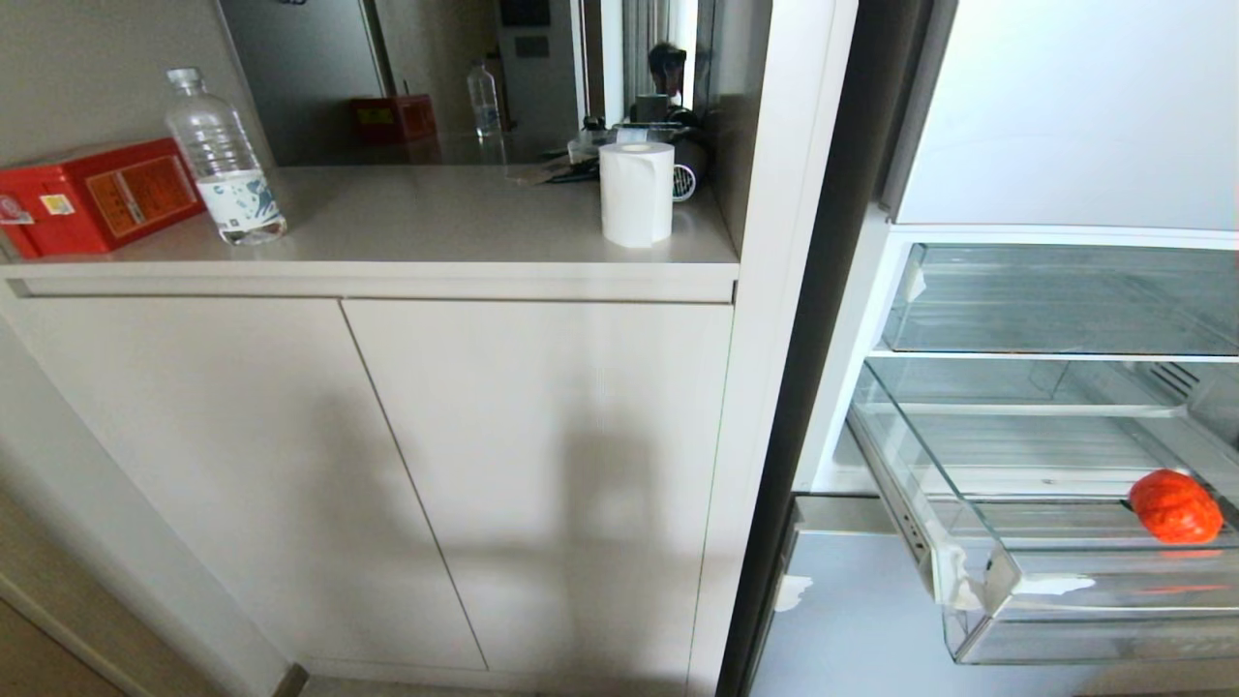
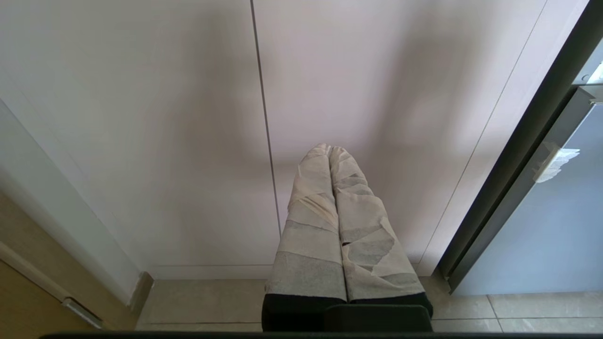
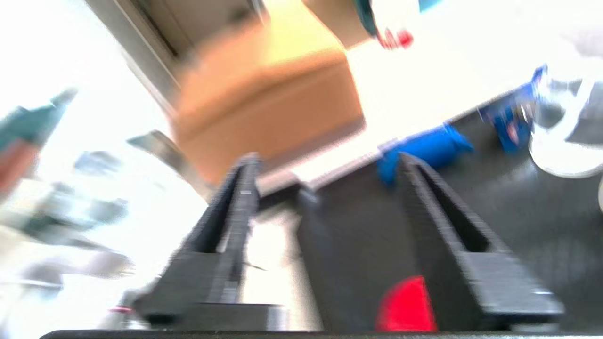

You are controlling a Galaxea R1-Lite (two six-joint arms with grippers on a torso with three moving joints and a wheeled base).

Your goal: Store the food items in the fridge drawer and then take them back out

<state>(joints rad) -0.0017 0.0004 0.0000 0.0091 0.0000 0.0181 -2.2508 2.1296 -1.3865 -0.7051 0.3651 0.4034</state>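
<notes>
Two black ribbed fingers (image 3: 240, 197) of the right gripper (image 3: 325, 162) stand apart with a clear gap between them and nothing clamped there, seen against a blurred room with an orange-brown box (image 3: 264, 99) in the upper middle of the right wrist frame and a small red patch (image 3: 405, 306) low between the fingers that is too smeared to identify. Cloth-wrapped fingers (image 2: 311, 226) of the left gripper (image 2: 330, 149) press together with no gap and hold nothing, hanging in front of the pale beige cabinet doors (image 2: 188, 117) above the tiled floor (image 2: 212, 301). Neither arm shows in the head view. One lumpy red-orange food item (image 1: 1175, 506) lies inside the wide clear plastic fridge drawer (image 1: 968, 542) at the lower right of the head frame, near the drawer's right end; the drawer is pulled out from the open white fridge (image 1: 1055, 126), with white tape scraps (image 1: 1055, 585) on its front corner. Only this one piece can be seen. Above it sits a second clear bin (image 1: 1055, 300). On the beige countertop (image 1: 436, 227) at the upper left stand a red rectangular box (image 1: 92, 196), a clear plastic water bottle (image 1: 223, 160) just beside it, and a white paper roll (image 1: 636, 193) toward the fridge.
</notes>
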